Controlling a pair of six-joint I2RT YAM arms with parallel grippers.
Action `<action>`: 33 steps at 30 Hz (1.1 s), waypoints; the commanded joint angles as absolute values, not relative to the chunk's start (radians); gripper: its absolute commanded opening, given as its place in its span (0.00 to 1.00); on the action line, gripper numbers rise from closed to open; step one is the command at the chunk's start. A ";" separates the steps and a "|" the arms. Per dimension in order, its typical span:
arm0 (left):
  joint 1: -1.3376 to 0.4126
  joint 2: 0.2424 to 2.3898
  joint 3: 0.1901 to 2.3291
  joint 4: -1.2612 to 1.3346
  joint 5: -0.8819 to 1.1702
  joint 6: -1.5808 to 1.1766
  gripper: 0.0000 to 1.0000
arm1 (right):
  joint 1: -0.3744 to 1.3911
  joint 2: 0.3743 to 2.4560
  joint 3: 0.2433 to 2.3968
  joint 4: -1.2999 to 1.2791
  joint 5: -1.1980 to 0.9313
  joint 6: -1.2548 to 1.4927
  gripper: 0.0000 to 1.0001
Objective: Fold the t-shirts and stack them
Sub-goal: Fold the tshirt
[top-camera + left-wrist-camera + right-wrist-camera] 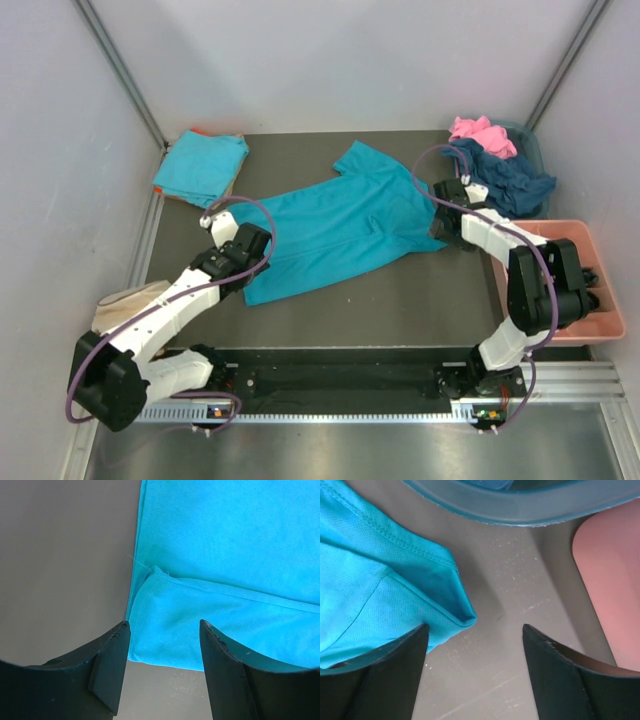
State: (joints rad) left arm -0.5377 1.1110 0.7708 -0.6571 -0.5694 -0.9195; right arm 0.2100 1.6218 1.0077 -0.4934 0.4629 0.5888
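A turquoise t-shirt (pixel 340 225) lies spread flat on the dark table, hem to the left. My left gripper (pixel 222 222) hovers open over its near-left hem corner. In the left wrist view that cloth corner (pixel 170 630) lies between and beyond the open left gripper (pixel 162 630), with nothing gripped. My right gripper (pixel 443 222) is open at the shirt's right sleeve. In the right wrist view the sleeve tip (pixel 445 610) lies by the left finger of the open right gripper (pixel 474 630). A folded turquoise t-shirt (pixel 200 165) lies back left. Pink (pixel 480 132) and navy (pixel 512 178) t-shirts are piled back right.
The pink and navy shirts sit in a teal bin (pixel 530 140), whose rim (pixel 520 510) shows in the right wrist view. A pink compartment tray (pixel 610 320) stands at the right edge. A beige cloth (pixel 125 300) lies near left. Grey walls enclose the table.
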 commanded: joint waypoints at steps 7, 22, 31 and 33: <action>-0.538 1.117 0.755 -0.632 -0.591 -0.917 0.63 | 0.183 1.677 0.997 -0.417 0.408 0.614 0.26; -0.540 1.153 0.765 -0.601 -0.571 -0.894 0.63 | 0.183 1.549 0.902 -0.482 0.410 0.690 0.00; -0.540 1.209 0.801 -0.591 -0.572 -0.845 0.63 | 0.195 1.327 0.804 -0.704 0.449 0.837 0.00; -0.540 1.227 0.819 -0.589 -0.578 -0.828 0.63 | 0.212 1.273 0.784 -0.783 0.465 0.873 0.00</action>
